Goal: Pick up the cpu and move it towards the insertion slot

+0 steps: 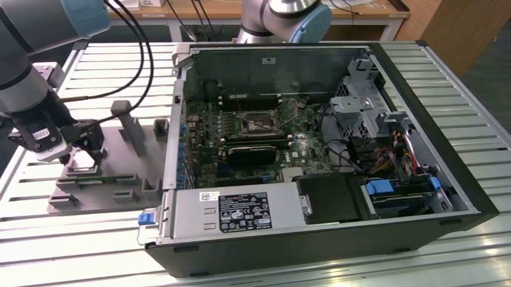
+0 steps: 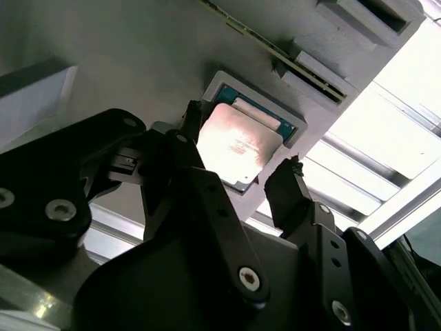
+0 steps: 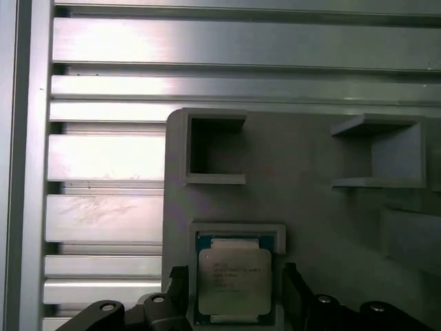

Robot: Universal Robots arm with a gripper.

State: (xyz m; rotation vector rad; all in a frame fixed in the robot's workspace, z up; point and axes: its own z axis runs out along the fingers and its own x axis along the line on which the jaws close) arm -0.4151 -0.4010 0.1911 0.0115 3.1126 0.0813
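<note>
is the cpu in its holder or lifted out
In: the cpu lies flat in a recess of the grey fixture, open gripper straddling it.

Exterior view overlooks the table (image 1: 471, 89); both wrist views closely share the cpu (image 2: 238, 148) (image 3: 234, 286).

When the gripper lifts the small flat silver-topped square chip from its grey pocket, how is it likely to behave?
The silver-topped square chip looks rigid and probably light, being thin and flat. Its smooth metal top and thin edges may slip in the open gripper.
</note>
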